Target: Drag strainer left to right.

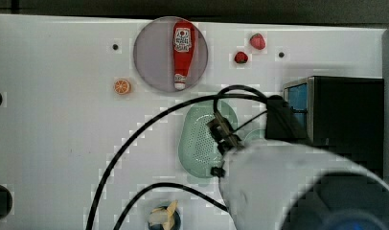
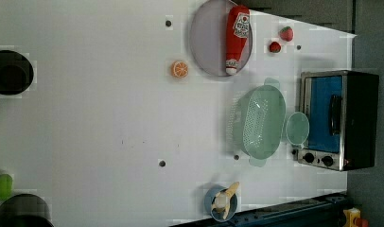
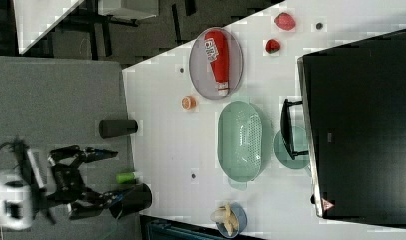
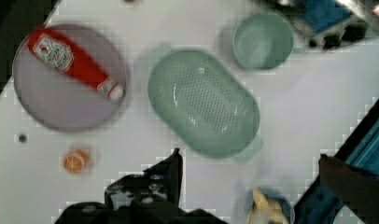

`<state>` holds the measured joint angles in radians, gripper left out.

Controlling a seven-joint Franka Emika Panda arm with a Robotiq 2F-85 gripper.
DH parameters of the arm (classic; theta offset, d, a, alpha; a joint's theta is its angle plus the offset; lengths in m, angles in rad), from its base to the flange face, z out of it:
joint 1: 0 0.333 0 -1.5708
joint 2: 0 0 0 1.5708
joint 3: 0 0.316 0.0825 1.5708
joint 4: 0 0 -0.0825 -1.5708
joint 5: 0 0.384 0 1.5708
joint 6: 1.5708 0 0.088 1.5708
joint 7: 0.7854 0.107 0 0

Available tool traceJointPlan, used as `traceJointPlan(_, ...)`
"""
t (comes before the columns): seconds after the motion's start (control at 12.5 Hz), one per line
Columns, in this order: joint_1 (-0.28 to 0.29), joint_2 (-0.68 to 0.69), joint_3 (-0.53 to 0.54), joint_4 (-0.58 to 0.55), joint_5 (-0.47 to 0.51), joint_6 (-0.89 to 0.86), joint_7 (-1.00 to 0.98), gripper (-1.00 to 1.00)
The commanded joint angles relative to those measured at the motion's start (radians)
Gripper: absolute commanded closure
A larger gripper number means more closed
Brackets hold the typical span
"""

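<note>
strainer [image 1: 197,143] partly behind arm, cables

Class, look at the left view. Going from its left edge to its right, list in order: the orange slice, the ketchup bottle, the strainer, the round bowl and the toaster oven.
orange slice → ketchup bottle → strainer → round bowl → toaster oven

Pale green strainer [image 2: 258,122] dotted with small holes, on a white table [image 2: 100,123]. Red ketchup bottle [image 2: 237,38] with white label on grey plate [image 2: 206,42]. Orange slice [image 2: 179,69].
</note>
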<state>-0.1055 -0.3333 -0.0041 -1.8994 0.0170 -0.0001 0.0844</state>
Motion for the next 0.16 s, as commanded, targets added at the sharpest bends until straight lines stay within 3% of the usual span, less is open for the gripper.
traceJointPlan(0.08,0.017,0.077,0.021,-0.035,-0.013,-0.005,-0.068,-1.00)
traceJointPlan(0.16,0.017,0.083,0.021,-0.035,-0.013,-0.005,-0.068,-1.00)
